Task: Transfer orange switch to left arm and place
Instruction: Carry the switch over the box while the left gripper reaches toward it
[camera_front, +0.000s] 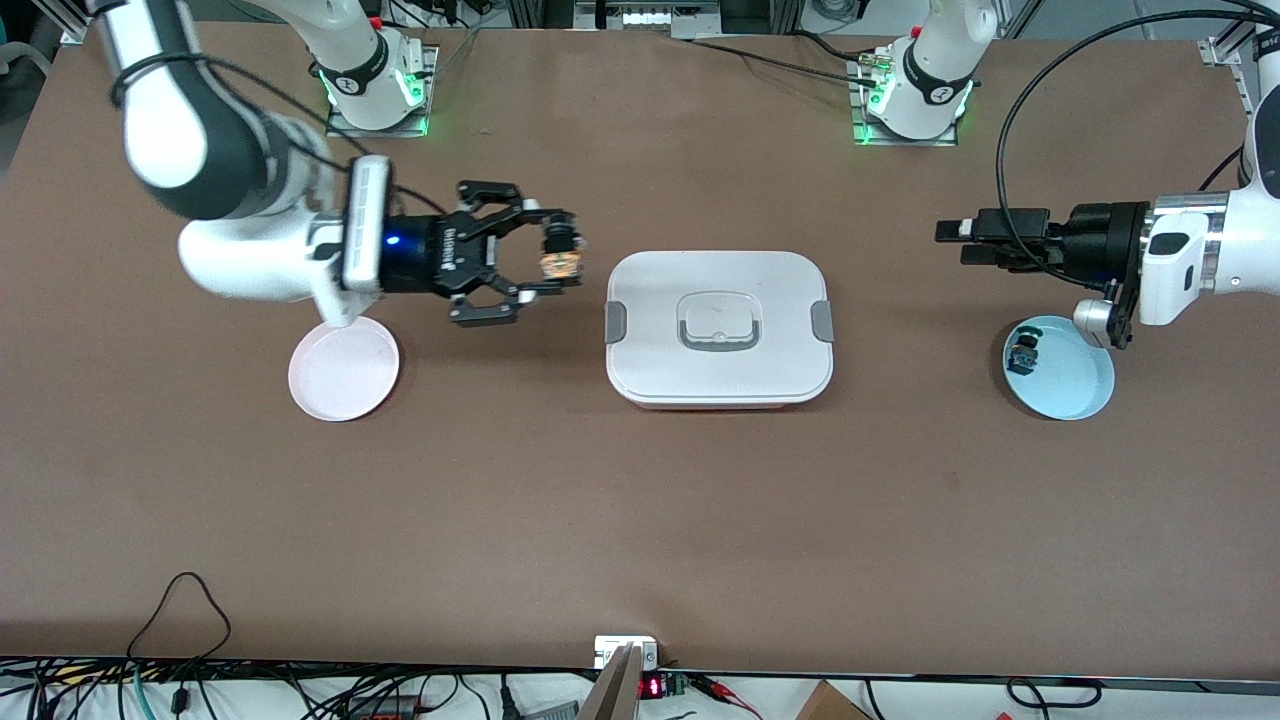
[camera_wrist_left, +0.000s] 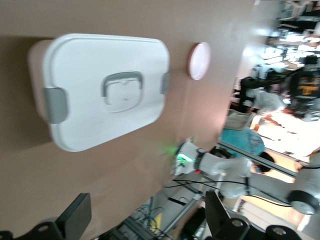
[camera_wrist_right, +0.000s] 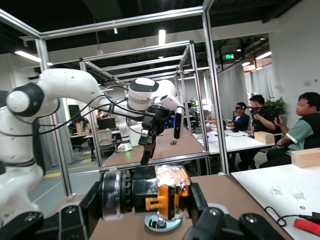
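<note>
White box (camera_front: 719, 340) mid-table, right gripper (camera_front: 556, 268) jaws clamping black orange-banded orange switch (camera_front: 560, 262), left gripper (camera_front: 955, 240) jaws spread, empty

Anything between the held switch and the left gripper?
Yes: the box sits on the table between them. The right gripper, shut on the orange switch, is up beside the box at the right arm's end. The left gripper is moving, open, over the table near the blue plate.

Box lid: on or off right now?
On. The box sits closed on the table, lid flush, grey side clips against its ends, handle lying flat in its recess.
</note>
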